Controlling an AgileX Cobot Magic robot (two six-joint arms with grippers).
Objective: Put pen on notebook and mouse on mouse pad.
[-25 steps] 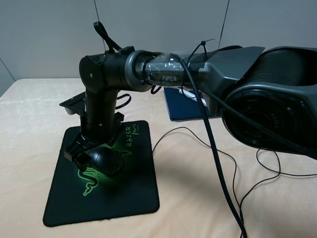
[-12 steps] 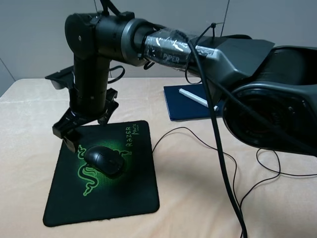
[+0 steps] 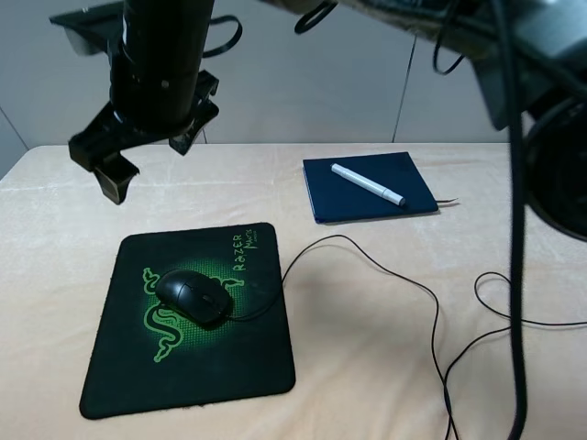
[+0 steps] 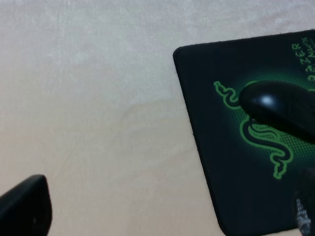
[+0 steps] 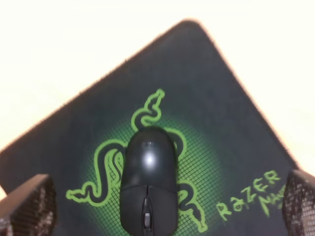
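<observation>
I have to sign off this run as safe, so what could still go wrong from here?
The mouse lies on the mouse pad, but its cable loops loosely over the table; an arm passing low might snag it and drag the mouse off. The pen lies loose on the notebook and could roll if bumped.

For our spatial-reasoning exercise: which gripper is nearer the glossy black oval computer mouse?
Probably right. The right gripper hangs raised above the mouse, centred over it. The left gripper, absent from the high view, sees the mouse off to one side.
</observation>
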